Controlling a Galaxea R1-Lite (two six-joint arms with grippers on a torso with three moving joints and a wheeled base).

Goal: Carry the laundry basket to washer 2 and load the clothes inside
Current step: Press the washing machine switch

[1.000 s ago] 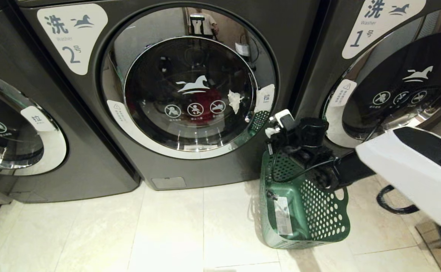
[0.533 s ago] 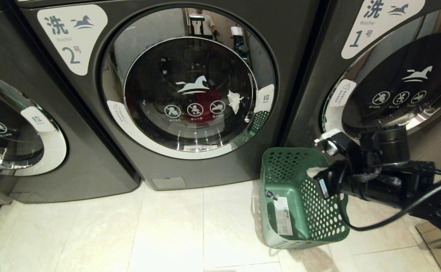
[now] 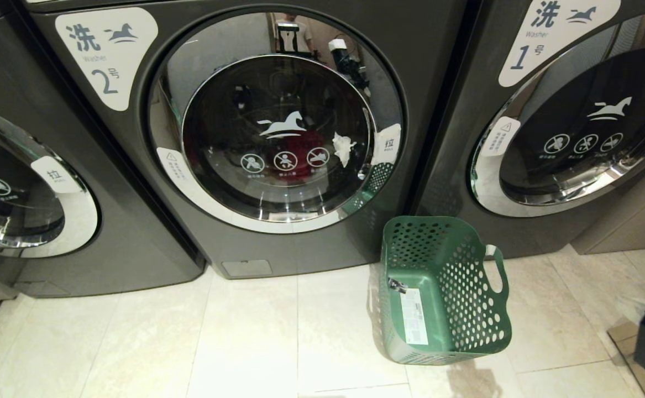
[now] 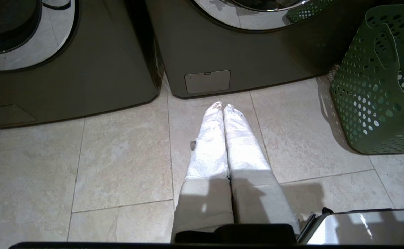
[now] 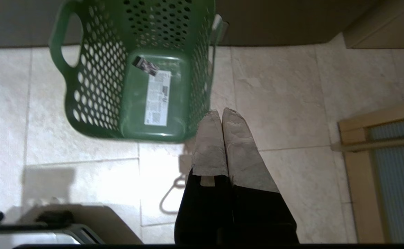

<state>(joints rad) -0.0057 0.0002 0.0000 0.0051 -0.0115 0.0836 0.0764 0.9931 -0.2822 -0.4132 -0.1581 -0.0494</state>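
Laundry basket: you are looking at the laundry basket standing on the tiled floor, just in front of the gap between washer 2 and the washer labelled 1. It is sitting upright with nothing inside; only the white sticker and a small dark tag are showing on its base, and one loop handle is facing the washer labelled 1.

Washer 2: its round chrome-rimmed door is sitting shut. Through the glass you are seeing a red patch and a scrap of white low in the drum; what they are you cannot tell for certain.

Clothes: none are lying in the basket or on the floor that you are seeing.

Left gripper: the left gripper is hanging low over the floor in front of washer 2, its two padded fingers pressing together with nothing between them. The basket is sitting well off to its side.

Right gripper: the right gripper is hovering over the floor well clear of the basket, pointing down, its fingers closed against each other and holding nothing. It is not touching the basket.

Third washer: another grey washer is standing on the far side of washer 2.
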